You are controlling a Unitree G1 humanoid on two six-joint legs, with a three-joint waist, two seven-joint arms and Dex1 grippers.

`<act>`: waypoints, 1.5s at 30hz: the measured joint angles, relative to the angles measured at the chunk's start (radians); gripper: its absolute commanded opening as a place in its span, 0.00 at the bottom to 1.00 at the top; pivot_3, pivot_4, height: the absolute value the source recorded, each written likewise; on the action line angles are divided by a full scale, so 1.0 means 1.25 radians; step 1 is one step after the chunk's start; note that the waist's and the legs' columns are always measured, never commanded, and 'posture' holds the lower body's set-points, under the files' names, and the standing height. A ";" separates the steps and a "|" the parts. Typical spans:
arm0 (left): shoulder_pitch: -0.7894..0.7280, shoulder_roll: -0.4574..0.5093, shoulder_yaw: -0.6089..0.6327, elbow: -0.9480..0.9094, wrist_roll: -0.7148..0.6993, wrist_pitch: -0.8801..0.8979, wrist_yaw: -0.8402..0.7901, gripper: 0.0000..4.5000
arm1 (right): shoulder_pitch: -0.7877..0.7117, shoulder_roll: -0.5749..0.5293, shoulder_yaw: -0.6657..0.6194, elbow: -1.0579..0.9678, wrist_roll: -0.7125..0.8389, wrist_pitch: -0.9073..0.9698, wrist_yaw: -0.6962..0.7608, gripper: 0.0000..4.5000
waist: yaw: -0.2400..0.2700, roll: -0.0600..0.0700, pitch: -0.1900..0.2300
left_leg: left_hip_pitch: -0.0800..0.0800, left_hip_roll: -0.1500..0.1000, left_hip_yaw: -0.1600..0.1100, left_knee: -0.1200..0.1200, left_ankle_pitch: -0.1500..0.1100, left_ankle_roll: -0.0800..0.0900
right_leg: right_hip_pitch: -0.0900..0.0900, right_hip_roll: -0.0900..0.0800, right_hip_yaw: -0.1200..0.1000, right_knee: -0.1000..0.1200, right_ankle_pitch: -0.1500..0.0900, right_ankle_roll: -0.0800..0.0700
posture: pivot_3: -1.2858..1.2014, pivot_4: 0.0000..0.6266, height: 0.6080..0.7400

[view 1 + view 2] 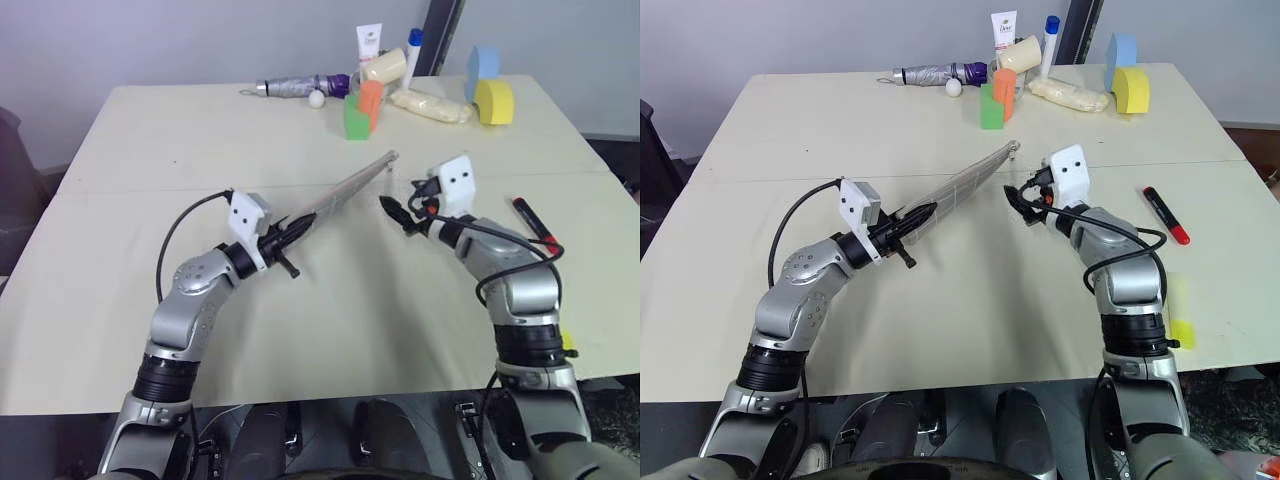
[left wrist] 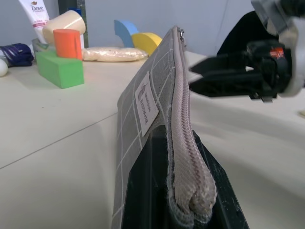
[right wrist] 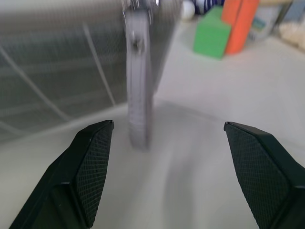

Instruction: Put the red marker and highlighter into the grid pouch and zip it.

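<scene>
My left gripper (image 1: 300,224) is shut on one end of the grid pouch (image 1: 345,188) and holds it edge-on above the table, slanting up toward the far right. In the left wrist view the pouch's white label (image 2: 146,104) faces sideways and the zipper (image 2: 183,129) runs along its upper edge. My right gripper (image 1: 395,212) stands open just off the pouch's far end, where the zipper pull (image 3: 138,95) hangs, and touches nothing. The red marker (image 1: 1165,215) lies on the table to the right of my right arm. The yellow highlighter (image 1: 1182,325) lies near the front right edge.
At the table's far side stand a green block (image 1: 355,120), an orange block (image 1: 370,98), a yellow half-round foam block (image 1: 495,100) and a blue block (image 1: 483,62). A folded umbrella (image 1: 300,87), a white ball (image 1: 317,98) and two tubes (image 1: 369,42) sit there too.
</scene>
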 measured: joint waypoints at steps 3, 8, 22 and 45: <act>0.000 0.000 -0.001 0.000 0.000 0.002 -0.001 0.00 | -0.021 0.011 0.000 0.019 -0.006 -0.023 -0.018 0.74 | 0.000 0.000 0.000 | 0.000 0.000 0.000 0.000 0.000 0.000 | 0.000 0.000 0.000 0.000 0.000 0.000 | 0.52 0.24 1.00; 0.000 -0.002 -0.002 -0.001 0.001 0.003 -0.001 0.00 | -0.026 0.023 0.000 0.044 -0.003 -0.040 -0.019 0.22 | 0.000 0.000 0.000 | 0.000 0.000 0.000 0.000 0.000 0.000 | 0.000 0.000 0.000 0.000 0.000 0.000 | 0.52 0.24 1.00; 0.001 -0.010 -0.022 -0.002 0.040 -0.014 0.014 0.00 | -0.003 -0.073 0.140 -0.063 -0.035 -0.025 0.089 0.00 | 0.001 0.000 0.000 | 0.000 0.000 0.000 0.000 0.000 0.000 | 0.000 0.000 0.000 0.000 0.000 0.000 | 0.52 0.24 1.00; -0.051 -0.122 -0.132 0.117 0.126 -0.035 0.001 0.00 | 0.052 -0.244 0.311 -0.371 -0.039 0.132 0.289 0.00 | 0.019 -0.001 0.000 | -0.001 0.000 -0.002 0.007 -0.004 0.006 | 0.002 -0.001 -0.001 0.000 0.000 0.000 | 0.52 0.24 1.00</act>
